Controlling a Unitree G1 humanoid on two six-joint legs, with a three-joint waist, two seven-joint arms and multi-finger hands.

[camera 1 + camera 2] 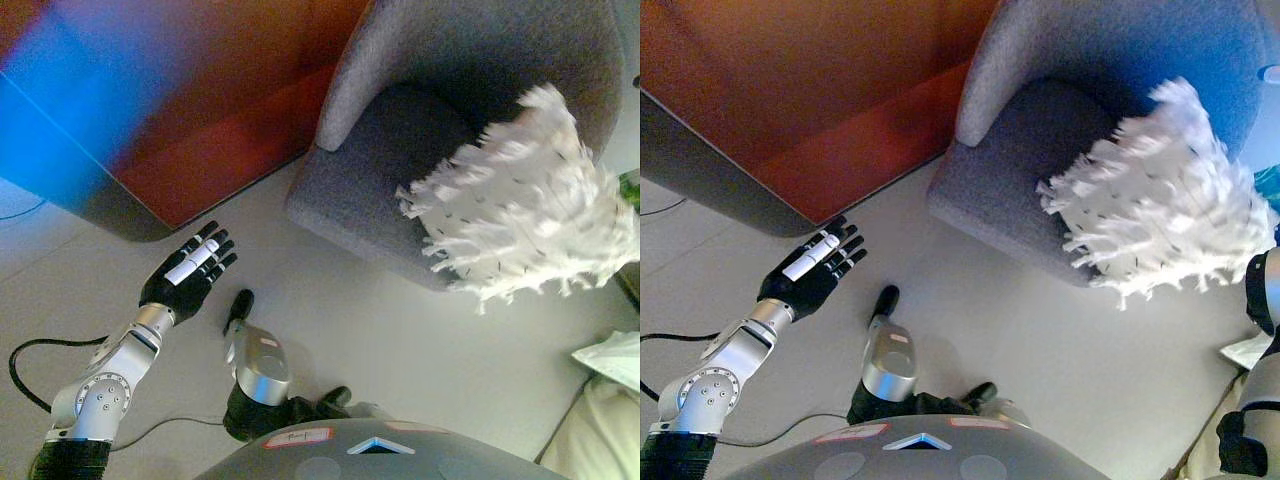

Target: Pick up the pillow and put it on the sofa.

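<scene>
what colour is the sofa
Grey; the sofa shows best in the left eye view.

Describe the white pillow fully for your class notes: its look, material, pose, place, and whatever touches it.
The pillow is white and shaggy, covered in long tufts like fringed fabric, with small dark flecks. It sits tilted at the front right of the grey sofa's seat, part of it overhanging the seat's front edge above the pale floor. The right arm shows just beside it at the view's edge; its hand is hidden. The left hand is well away.
</scene>
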